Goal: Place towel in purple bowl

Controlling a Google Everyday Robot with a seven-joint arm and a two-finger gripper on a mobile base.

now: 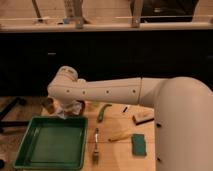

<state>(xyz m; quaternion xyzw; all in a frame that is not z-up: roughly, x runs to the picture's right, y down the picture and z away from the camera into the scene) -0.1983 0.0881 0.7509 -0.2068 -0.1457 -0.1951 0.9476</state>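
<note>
My white arm reaches from the right across the wooden table to its far left. The gripper [70, 109] hangs below the wrist, just above the far right corner of the green tray [30, 150]. A pale grey-blue towel [75, 107] bunches and hangs at the gripper, off the table. The wrist covers most of the fingers. The purple bowl is hidden behind the arm or out of view. A reddish-brown rounded edge [47, 103] peeks out right of the wrist; I cannot tell which bowl it is.
A fork [95, 146] lies right of the tray. A dark green sponge [138, 144], a yellow-handled tool [120, 136], a green object [103, 111] and a brush [143, 118] lie to the right. A dark counter front stands behind the table.
</note>
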